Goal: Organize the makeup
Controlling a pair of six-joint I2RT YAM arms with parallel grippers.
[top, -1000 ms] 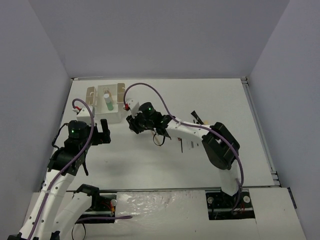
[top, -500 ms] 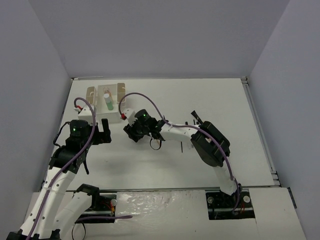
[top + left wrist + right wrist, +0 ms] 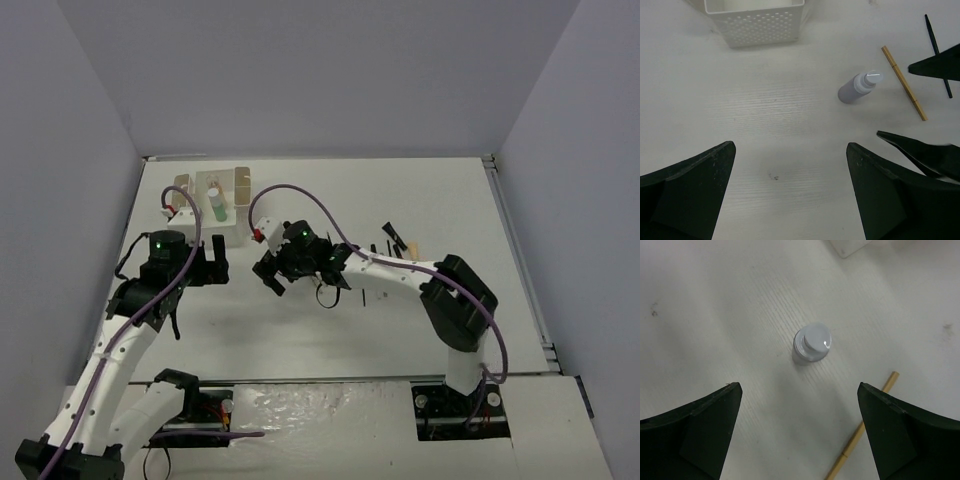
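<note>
the right tool (image 3: 797, 386) hangs released, fingers wide, over the grey bottle (image 3: 812, 342), which stands upright on the bench (image 3: 715, 300) touching neither finger. the left tool (image 3: 790, 145) gapes open too, holding nothing.

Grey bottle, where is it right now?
In the right wrist view the grey bottle stands upright mid-frame, just ahead of the open right end effector. A tan stick lies close at lower right, not touching.

No legible text or labels anywhere
</note>
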